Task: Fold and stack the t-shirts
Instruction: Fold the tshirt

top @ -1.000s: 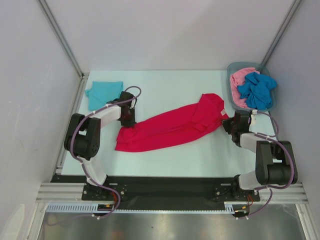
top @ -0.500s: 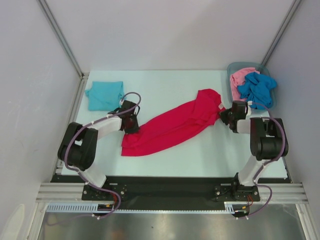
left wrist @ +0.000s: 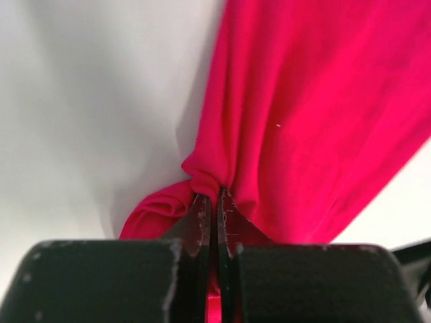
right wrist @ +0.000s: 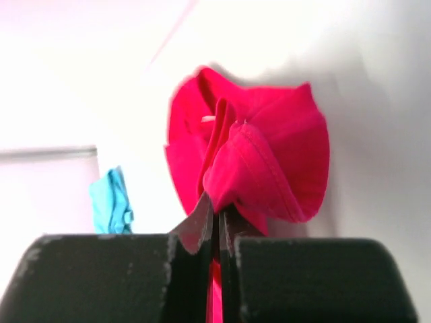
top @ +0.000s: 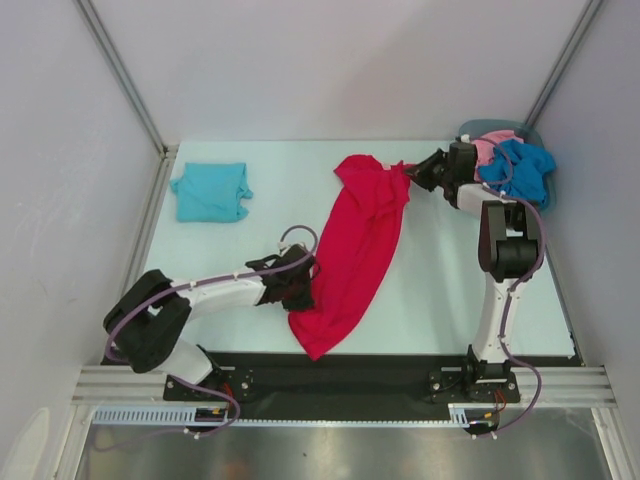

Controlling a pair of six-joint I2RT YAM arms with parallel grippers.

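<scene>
Overall, white walls [top: 340,60] enclose the pale table [top: 440,290] beneath the red t-shirt [top: 355,250].

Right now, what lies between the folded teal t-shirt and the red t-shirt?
Nothing. The top external view shows only bare table between the teal t-shirt and the red t-shirt.

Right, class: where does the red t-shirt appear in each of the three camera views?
Top external: red t-shirt, stretched diagonally across the middle.
Left wrist: fills the upper right.
Right wrist: bunched at centre.
Shared landmark: teal t-shirt, far left in top external, lower left in right wrist, absent from left wrist.
</scene>
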